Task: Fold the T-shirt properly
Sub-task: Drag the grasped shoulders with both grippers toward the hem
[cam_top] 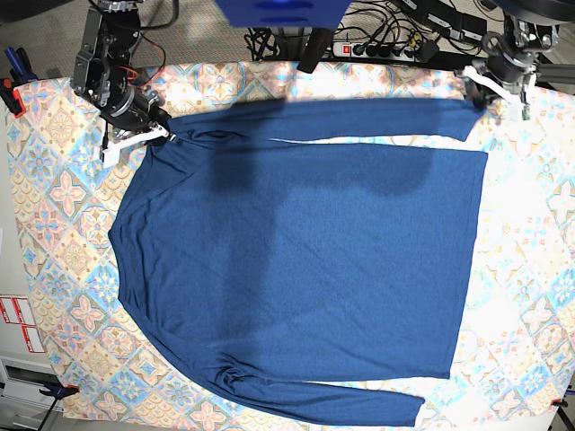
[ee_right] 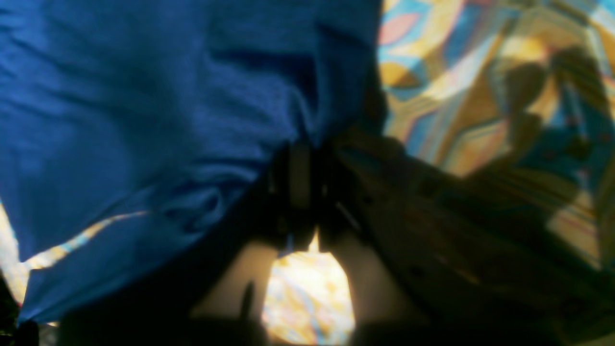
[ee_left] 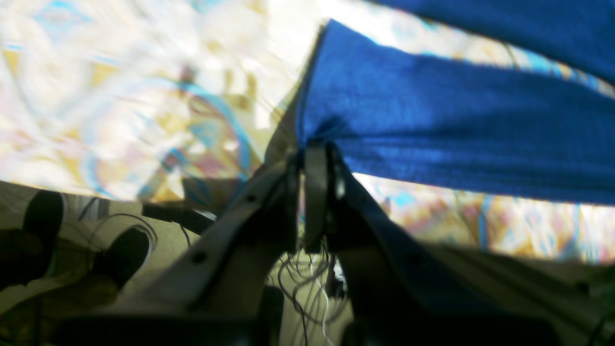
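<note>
The dark navy T-shirt (cam_top: pixel 305 260) lies spread flat, its long sleeves running along the top and bottom edges. My left gripper (cam_top: pixel 476 94) is at the back right, holding the end of the upper sleeve. In the left wrist view the left gripper (ee_left: pixel 314 146) is shut on a corner of the blue fabric (ee_left: pixel 432 120). My right gripper (cam_top: pixel 164 133) is at the back left, at the shirt's shoulder. In the right wrist view the right gripper (ee_right: pixel 305 144) is shut on a bunched fold of the blue cloth (ee_right: pixel 144 120).
A pastel tile-print cloth (cam_top: pixel 530 269) covers the table under the shirt. A power strip and cables (cam_top: pixel 377 40) lie behind the back edge. Red-and-white labels (cam_top: pixel 18 323) sit off the left side. Beyond the table edge, cables hang (ee_left: pixel 307 288).
</note>
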Controlling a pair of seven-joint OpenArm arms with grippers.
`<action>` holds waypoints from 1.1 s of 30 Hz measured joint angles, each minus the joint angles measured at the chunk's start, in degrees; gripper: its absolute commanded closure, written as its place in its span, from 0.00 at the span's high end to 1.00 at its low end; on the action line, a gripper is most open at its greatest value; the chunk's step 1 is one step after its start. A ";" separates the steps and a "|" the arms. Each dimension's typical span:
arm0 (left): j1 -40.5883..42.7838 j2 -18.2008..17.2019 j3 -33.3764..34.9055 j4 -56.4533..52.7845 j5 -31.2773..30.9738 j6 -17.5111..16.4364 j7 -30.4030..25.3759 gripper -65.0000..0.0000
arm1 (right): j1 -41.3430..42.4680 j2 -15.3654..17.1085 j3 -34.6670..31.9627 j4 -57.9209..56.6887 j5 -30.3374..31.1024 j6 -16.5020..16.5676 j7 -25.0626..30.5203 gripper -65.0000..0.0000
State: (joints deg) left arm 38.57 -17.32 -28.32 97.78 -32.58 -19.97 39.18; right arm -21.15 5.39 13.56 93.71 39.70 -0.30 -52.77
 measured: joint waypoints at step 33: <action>-25.59 0.33 -3.43 -15.06 0.81 0.15 0.66 0.00 | 13.73 -0.39 -0.07 -4.37 2.62 0.02 0.00 0.00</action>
State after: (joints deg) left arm 12.97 -16.99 -31.75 82.72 -31.77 -19.81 39.83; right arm -7.42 4.99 13.50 89.34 42.33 -0.27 -52.77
